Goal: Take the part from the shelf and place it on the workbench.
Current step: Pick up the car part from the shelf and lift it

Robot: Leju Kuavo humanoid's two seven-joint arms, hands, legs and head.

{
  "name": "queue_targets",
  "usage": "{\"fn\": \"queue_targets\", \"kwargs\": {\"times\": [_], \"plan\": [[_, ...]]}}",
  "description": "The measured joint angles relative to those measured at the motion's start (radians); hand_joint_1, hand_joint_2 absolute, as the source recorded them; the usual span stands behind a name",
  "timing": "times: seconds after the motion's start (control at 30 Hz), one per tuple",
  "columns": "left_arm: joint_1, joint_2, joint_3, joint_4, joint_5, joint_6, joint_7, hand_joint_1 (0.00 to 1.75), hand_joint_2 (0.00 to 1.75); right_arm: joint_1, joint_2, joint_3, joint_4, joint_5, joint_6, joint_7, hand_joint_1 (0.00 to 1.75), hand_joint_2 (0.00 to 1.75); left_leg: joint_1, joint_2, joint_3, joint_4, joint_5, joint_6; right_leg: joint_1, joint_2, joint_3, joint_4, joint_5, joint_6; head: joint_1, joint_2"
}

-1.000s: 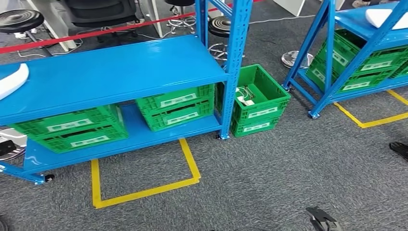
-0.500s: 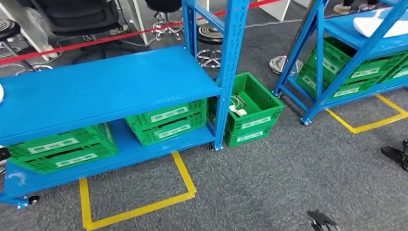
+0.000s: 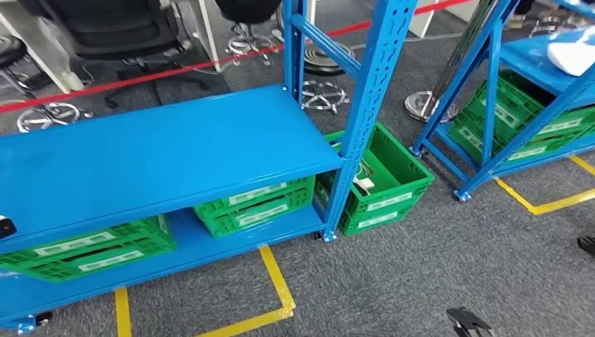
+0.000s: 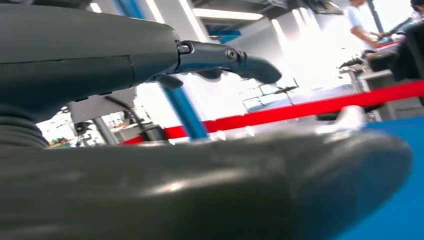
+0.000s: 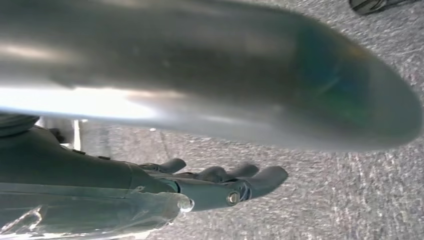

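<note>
Head view: a white moulded part [image 3: 574, 57] lies on the far right blue steel shelf [image 3: 527, 57], a green slatted plastic crate [image 3: 382, 184] on the carpet holds white items, and both robot hands, left [image 4: 150, 75] and right [image 5: 165, 187], hang spread, holding nothing.

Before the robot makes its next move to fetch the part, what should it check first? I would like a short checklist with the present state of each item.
1. Left hand free: ok, it holds nothing.
2. Right hand free: ok, it holds nothing and hangs over the carpet.
3. Part in sight: ok, a white part lies on the right shelf, cut off by the picture's edge.
4. Part within reach: not ok, it is far off to the right.
5. Way clear: not ok, a green crate stands on the carpet between the shelves.
6. Workbench located: cannot tell.
</note>
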Motion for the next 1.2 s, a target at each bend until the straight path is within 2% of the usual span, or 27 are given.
{"fn": "queue_targets", "kwargs": {"times": [0.07, 0.1, 0.13, 0.2, 0.23, 0.27, 0.3, 0.33, 0.4, 0.43, 0.47, 0.53, 0.57, 0.6, 0.63, 0.7, 0.73, 0.77, 0.8, 0.83, 0.87, 0.9, 0.93, 0.97, 1.0, 1.1, 1.2], "plan": [[0.001, 0.008, 0.002, -0.009, 0.0, 0.004, 0.0, 0.0, 0.0, -0.003, 0.0, 0.0, 0.0, 0.001, -0.002, 0.0, 0.0, 0.0, 0.0, 0.001, -0.013, 0.04, 0.016, -0.009, -0.004, 0.003, 0.024, -0.017, -0.011, -0.011, -0.002, 0.0], [0.007, 0.01, 0.003, -0.012, 0.0, 0.006, 0.0, 0.0, 0.0, -0.003, 0.0, 0.0, 0.001, 0.001, 0.0, 0.0, 0.0, 0.0, 0.0, 0.001, -0.036, 0.088, 0.02, -0.013, -0.007, 0.006, 0.046, -0.032, -0.017, -0.016, -0.002, 0.0], [0.017, 0.009, 0.002, -0.013, 0.0, 0.006, 0.0, 0.0, 0.0, -0.001, 0.001, 0.0, 0.001, 0.002, 0.003, -0.001, 0.0, 0.0, 0.0, 0.002, -0.066, 0.146, 0.01, -0.014, -0.009, 0.009, 0.073, -0.051, -0.024, -0.019, -0.003, 0.0], [0.043, 0.006, 0.001, -0.011, 0.005, 0.008, 0.0, 0.0, 0.0, 0.004, 0.002, 0.0, 0.003, 0.003, 0.007, -0.006, 0.0, 0.0, 0.001, 0.002, -0.126, 0.237, -0.054, -0.016, -0.011, 0.014, 0.129, -0.085, -0.041, -0.02, -0.003, 0.0], [0.052, 0.006, 0.002, -0.011, 0.01, 0.011, 0.0, 0.0, 0.0, 0.006, 0.002, 0.0, 0.003, 0.004, 0.008, -0.009, 0.0, 0.0, 0.002, 0.002, -0.15, 0.253, -0.09, -0.018, -0.012, 0.017, 0.154, -0.097, -0.052, -0.018, -0.003, 0.0], [0.057, 0.006, 0.004, -0.011, 0.014, 0.014, 0.0, 0.0, 0.0, 0.008, 0.002, 0.0, 0.003, 0.005, 0.008, -0.012, 0.0, 0.0, 0.004, 0.002, -0.169, 0.248, -0.108, -0.021, -0.014, 0.019, 0.177, -0.105, -0.063, -0.015, -0.003, 0.0], [0.059, 0.008, 0.007, -0.011, 0.016, 0.019, 0.0, 0.0, 0.0, 0.009, 0.002, 0.0, 0.003, 0.006, 0.008, -0.014, 0.0, 0.0, 0.006, 0.002, -0.182, 0.221, -0.097, -0.024, -0.015, 0.02, 0.197, -0.11, -0.076, -0.012, -0.003, 0.0], [0.061, 0.011, 0.012, -0.011, 0.017, 0.023, 0.0, 0.0, 0.0, 0.009, 0.002, 0.0, 0.003, 0.008, 0.007, -0.015, 0.0, 0.0, 0.009, 0.003, -0.19, 0.177, -0.053, -0.029, -0.017, 0.021, 0.217, -0.111, -0.09, -0.009, -0.003, 0.0], [0.07, 0.014, 0.022, -0.009, 0.017, 0.035, 0.0, 0.0, 0.0, 0.012, 0.002, 0.0, 0.005, 0.01, 0.004, -0.014, 0.0, 0.0, 0.019, 0.013, -0.201, 0.052, 0.111, -0.037, -0.017, 0.023, 0.243, -0.104, -0.121, 0.0, -0.007, 0.0], [0.076, 0.014, 0.025, -0.009, 0.015, 0.041, 0.0, 0.0, 0.0, 0.012, 0.001, 0.0, 0.006, 0.011, 0.002, -0.012, 0.0, 0.0, 0.022, 0.018, -0.206, 0.01, 0.177, -0.036, -0.016, 0.024, 0.249, -0.098, -0.139, 0.007, -0.009, 0.0], [0.081, 0.014, 0.029, -0.01, 0.011, 0.05, 0.001, 0.0, 0.0, 0.011, 0.0, 0.0, 0.006, 0.012, 0.001, -0.01, 0.0, 0.0, 0.023, 0.022, -0.211, -0.014, 0.215, -0.032, -0.015, 0.024, 0.255, -0.09, -0.156, 0.014, -0.01, 0.0], [0.081, 0.015, 0.041, -0.02, -0.004, 0.087, 0.002, 0.0, 0.0, 0.005, -0.001, -0.001, 0.006, 0.013, 0.001, -0.007, 0.0, 0.0, 0.023, 0.021, -0.21, -0.007, 0.208, -0.015, -0.015, 0.021, 0.266, -0.076, -0.177, 0.026, -0.005, 0.0], [0.079, 0.014, 0.051, -0.027, -0.011, 0.112, 0.0, 0.0, 0.0, 0.001, -0.001, -0.001, 0.006, 0.014, 0.002, -0.007, 0.0, 0.0, 0.024, 0.019, -0.204, -0.003, 0.199, -0.006, -0.017, 0.016, 0.262, -0.053, -0.18, 0.031, -0.003, 0.0], [0.077, 0.012, 0.062, -0.034, -0.014, 0.131, -0.005, 0.0, 0.0, -0.005, 0.0, -0.001, 0.006, 0.015, 0.003, -0.007, 0.0, 0.0, 0.023, 0.018, -0.195, -0.001, 0.19, 0.002, -0.017, 0.011, 0.242, -0.012, -0.188, 0.035, 0.0, 0.0], [0.078, 0.008, 0.071, -0.04, -0.009, 0.137, -0.013, 0.0, 0.0, -0.009, 0.0, -0.001, 0.006, 0.016, 0.003, -0.008, 0.0, 0.0, 0.023, 0.017, -0.186, -0.001, 0.182, 0.008, -0.018, 0.007, 0.208, 0.048, -0.203, 0.04, 0.002, 0.0], [0.091, 0.0, 0.083, -0.05, 0.009, 0.121, -0.033, 0.0, 0.0, -0.014, 0.001, -0.001, 0.006, 0.017, 0.004, -0.008, 0.0, 0.0, 0.019, 0.016, -0.166, -0.001, 0.163, 0.015, -0.018, 0.003, 0.121, 0.183, -0.261, 0.046, 0.005, 0.0], [0.101, -0.005, 0.085, -0.053, 0.017, 0.111, -0.041, 0.0, 0.0, -0.014, 0.001, -0.001, 0.006, 0.017, 0.004, -0.008, 0.0, 0.0, 0.018, 0.014, -0.155, -0.001, 0.153, 0.016, -0.017, 0.003, 0.084, 0.224, -0.286, 0.047, 0.005, 0.0], [0.109, -0.008, 0.088, -0.056, 0.021, 0.105, -0.045, 0.0, 0.0, -0.013, 0.001, -0.001, 0.006, 0.018, 0.005, -0.008, 0.0, 0.0, 0.017, 0.013, -0.144, -0.001, 0.143, 0.017, -0.017, 0.003, 0.058, 0.236, -0.292, 0.045, 0.006, 0.0], [0.115, -0.011, 0.09, -0.059, 0.024, 0.102, -0.047, 0.0, 0.0, -0.011, 0.002, -0.001, 0.006, 0.018, 0.005, -0.008, 0.0, 0.0, 0.016, 0.011, -0.132, -0.001, 0.134, 0.016, -0.016, 0.003, 0.045, 0.213, -0.271, 0.041, 0.006, 0.0], [0.117, -0.014, 0.093, -0.061, 0.026, 0.101, -0.049, 0.0, 0.0, -0.009, 0.002, -0.001, 0.006, 0.018, 0.005, -0.008, 0.0, 0.0, 0.016, 0.009, -0.121, -0.001, 0.125, 0.015, -0.015, 0.003, 0.044, 0.161, -0.222, 0.035, 0.006, 0.0], [0.118, -0.017, 0.095, -0.064, 0.027, 0.1, -0.05, 0.0, 0.0, -0.007, 0.002, -0.001, 0.006, 0.018, 0.005, -0.008, 0.0, 0.0, 0.016, 0.006, -0.111, -0.001, 0.116, 0.011, -0.014, 0.003, 0.049, 0.093, -0.154, 0.029, 0.007, 0.0], [0.119, -0.019, 0.096, -0.066, 0.028, 0.099, -0.05, 0.0, 0.44, -0.005, 0.001, -0.001, 0.006, 0.018, 0.005, -0.008, 0.0, 0.0, 0.015, 0.005, -0.103, 0.0, 0.108, 0.007, -0.012, 0.002, 0.054, 0.035, -0.099, 0.023, 0.006, 0.0], [0.119, -0.021, 0.097, -0.068, 0.028, 0.099, -0.05, 0.0, 0.87, -0.004, 0.002, -0.001, 0.007, 0.018, 0.005, -0.008, 0.0, 0.0, 0.013, 0.003, -0.098, 0.0, 0.102, 0.002, -0.01, 0.002, 0.06, -0.004, -0.06, 0.017, 0.006, 0.0], [0.12, -0.022, 0.099, -0.07, 0.032, 0.096, -0.054, 0.0, 1.31, -0.004, 0.002, -0.001, 0.007, 0.018, 0.005, -0.008, 0.0, 0.0, 0.012, 0.002, -0.095, 0.001, 0.097, -0.004, -0.008, 0.003, 0.063, -0.022, -0.039, 0.013, 0.006, 0.0], [0.12, -0.023, 0.1, -0.074, 0.04, 0.09, -0.061, 0.0, 1.75, -0.005, 0.002, -0.001, 0.007, 0.018, 0.005, -0.008, 0.0, 0.0, 0.012, 0.001, -0.094, 0.002, 0.094, -0.005, -0.008, 0.004, 0.064, -0.022, -0.038, 0.014, 0.005, 0.0], [0.133, -0.027, 0.106, -0.106, 0.075, 0.071, -0.094, 0.0, 1.75, -0.007, 0.003, -0.001, 0.007, 0.018, 0.005, -0.01, 0.0, 0.0, 0.012, 0.001, -0.097, 0.003, 0.096, -0.001, -0.01, 0.011, 0.061, -0.02, -0.029, 0.021, 0.004, 0.0], [0.169, -0.033, 0.107, -0.167, 0.103, 0.062, -0.105, 0.0, 1.75, -0.006, 0.005, -0.002, 0.007, 0.019, 0.005, -0.012, 0.0, 0.0, 0.012, 0.002, -0.096, 0.002, 0.103, -0.004, -0.011, 0.019, 0.059, -0.021, -0.033, 0.016, 0.004, 0.0]]}}
